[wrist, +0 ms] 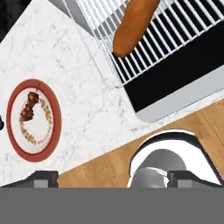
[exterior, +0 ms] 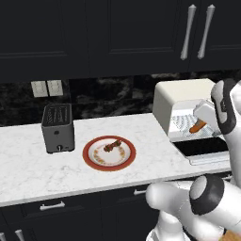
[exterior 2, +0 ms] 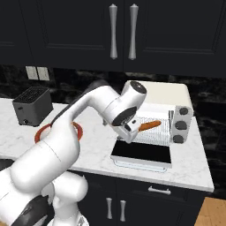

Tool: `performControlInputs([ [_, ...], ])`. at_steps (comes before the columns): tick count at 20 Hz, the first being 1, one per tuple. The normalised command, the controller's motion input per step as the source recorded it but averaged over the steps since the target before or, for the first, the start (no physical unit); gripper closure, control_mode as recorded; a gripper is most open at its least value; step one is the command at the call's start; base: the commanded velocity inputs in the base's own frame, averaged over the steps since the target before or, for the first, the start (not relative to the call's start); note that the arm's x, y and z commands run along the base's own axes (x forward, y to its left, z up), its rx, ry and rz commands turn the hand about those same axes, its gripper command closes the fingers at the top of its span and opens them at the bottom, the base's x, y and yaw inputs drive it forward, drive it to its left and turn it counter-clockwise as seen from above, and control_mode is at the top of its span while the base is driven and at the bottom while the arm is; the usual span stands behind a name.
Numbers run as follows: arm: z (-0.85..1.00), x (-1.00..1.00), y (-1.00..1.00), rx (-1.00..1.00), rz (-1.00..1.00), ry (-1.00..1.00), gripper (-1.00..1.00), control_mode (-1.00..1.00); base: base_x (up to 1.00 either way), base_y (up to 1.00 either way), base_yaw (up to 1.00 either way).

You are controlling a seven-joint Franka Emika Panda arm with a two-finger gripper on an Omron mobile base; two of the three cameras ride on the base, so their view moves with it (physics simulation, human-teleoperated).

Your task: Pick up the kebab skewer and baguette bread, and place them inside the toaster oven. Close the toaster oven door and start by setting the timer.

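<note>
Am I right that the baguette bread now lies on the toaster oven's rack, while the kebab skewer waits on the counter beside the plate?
Not quite: the kebab skewer lies on the plate, as the left base view shows. The baguette bread does lie on the toaster oven rack.

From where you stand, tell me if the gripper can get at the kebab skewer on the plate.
Probably yes. The kebab skewer lies uncovered on the plate, nothing standing over it, and the gripper is open and empty by the toaster oven; the arm must swing left across bare counter.
</note>
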Motion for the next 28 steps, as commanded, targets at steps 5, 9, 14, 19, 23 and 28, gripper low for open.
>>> performControlInputs([
  [5, 0.01, -0.50, 1.00, -0.18, 0.23, 0.03, -1.00, -1.00, 0.00, 0.00, 0.00],
  [9, 0.00, -0.07, 1.00, -0.16, 0.28, 0.00, -1.00, -1.00, 0.00, 0.00, 0.00],
  [14, 0.00, 0.43, 1.00, -0.07, 0.13, 0.16, -1.00, -1.00, 0.00, 0.00, 0.00],
  [19, 0.00, 0.43, 0.92, -0.03, -0.01, 0.09, -1.00, -1.00, 0.00, 0.00, 0.00],
  [23, -0.13, 0.34, 0.94, 0.00, -0.12, 0.10, -1.00, -1.00, 0.00, 0.00, 0.00],
  [28, -0.28, 0.16, 0.34, 0.00, -0.26, 0.04, -1.00, -1.00, 0.00, 0.00, 0.00],
])
